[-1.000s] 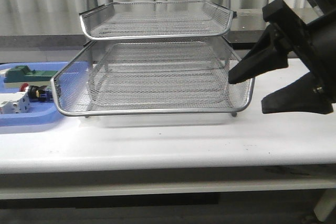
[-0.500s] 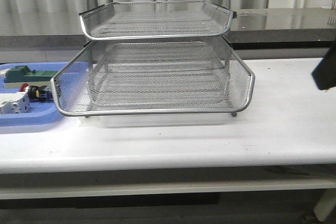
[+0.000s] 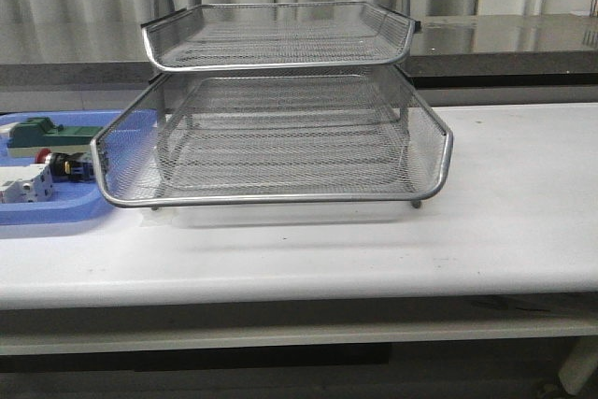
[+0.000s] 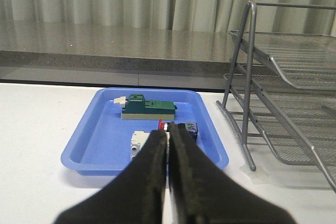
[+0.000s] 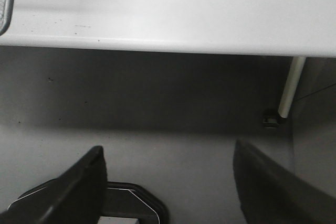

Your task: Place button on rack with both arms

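The button (image 3: 64,164), red head and black body, lies in the blue tray (image 3: 56,217) left of the rack (image 3: 280,199). Neither arm shows in the front view. In the left wrist view my left gripper (image 4: 168,134) is shut with nothing between its fingers, hovering short of the tray. The button (image 4: 184,128) peeks out just beyond the fingertips, partly hidden by them. The rack (image 4: 294,77) stands beside the tray. My right gripper (image 5: 168,148) is open and empty, out past the table edge and facing the floor; only a corner of the rack (image 5: 7,3) shows there.
In the tray (image 4: 100,129) a green block (image 4: 148,108) lies behind the button and a white block (image 4: 138,142) beside it. A grey counter runs behind the table. A table leg (image 5: 290,86) stands near the right gripper.
My right gripper was beside the rack's right corner in the front view, then swung off to the right and is now out of that view. Rack and tray have not moved.
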